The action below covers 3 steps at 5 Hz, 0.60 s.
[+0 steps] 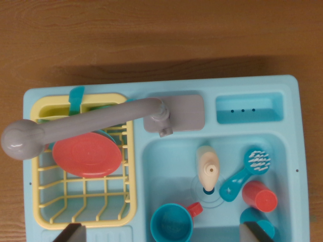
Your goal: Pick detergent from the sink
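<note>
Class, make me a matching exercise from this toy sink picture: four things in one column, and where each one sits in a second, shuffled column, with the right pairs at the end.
Things:
1. detergent
2. red plate
3. brush
4. blue cup

Places:
A. in the yellow rack, under the faucet
B. basin's bottom left corner in the wrist view
C. middle of the basin, over the drain
D. right of the detergent, beside the red cup

Pairs: 1-C, 2-A, 3-D, 4-B
</note>
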Tool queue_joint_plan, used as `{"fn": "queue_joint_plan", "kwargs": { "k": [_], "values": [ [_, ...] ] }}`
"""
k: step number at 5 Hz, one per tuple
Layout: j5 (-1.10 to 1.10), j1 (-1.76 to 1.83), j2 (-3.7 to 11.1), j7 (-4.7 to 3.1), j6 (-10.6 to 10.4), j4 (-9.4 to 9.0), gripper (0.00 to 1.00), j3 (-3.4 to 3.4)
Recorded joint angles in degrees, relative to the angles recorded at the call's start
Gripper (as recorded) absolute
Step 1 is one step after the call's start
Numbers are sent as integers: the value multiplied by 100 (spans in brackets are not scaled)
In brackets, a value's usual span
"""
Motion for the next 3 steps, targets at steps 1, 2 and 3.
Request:
{"fn": "queue_joint_plan", "kwargs": {
  "k": [1,2,3],
  "values": [
    [4,-4,14,-16,-53,-41,0,-4],
    [4,-4,14,-16,-53,-41,0,-4],
    [11,-11,35,-40,-138,-106,0,-10]
  ]
}}
